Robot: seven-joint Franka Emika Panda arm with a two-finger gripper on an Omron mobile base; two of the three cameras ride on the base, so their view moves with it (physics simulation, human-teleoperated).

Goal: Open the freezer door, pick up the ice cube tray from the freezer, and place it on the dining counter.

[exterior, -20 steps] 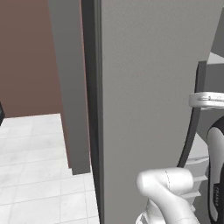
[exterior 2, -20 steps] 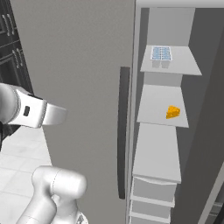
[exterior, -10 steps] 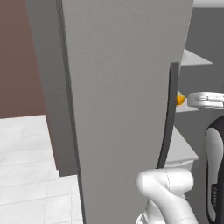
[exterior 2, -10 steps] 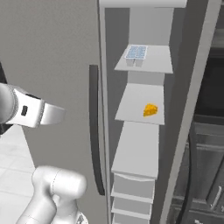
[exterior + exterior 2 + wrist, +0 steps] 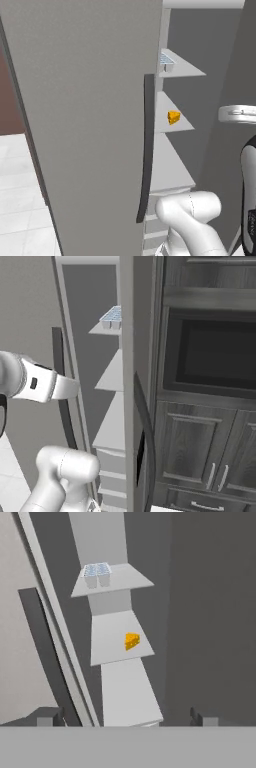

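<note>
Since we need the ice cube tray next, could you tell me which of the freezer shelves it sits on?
The ice cube tray sits on the top shelf; the shelf below holds an orange cheese wedge, and the lowest is bare.

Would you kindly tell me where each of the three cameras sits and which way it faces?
Left base view: behind the arm's left, facing the freezer door; white arm lower right.
Right base view: behind its right, facing the shelves and dark cabinets; arm lower left.
Hand view: on the hand, looking into the freezer; open jaws at bottom.
Shared: ice cube tray.
</note>
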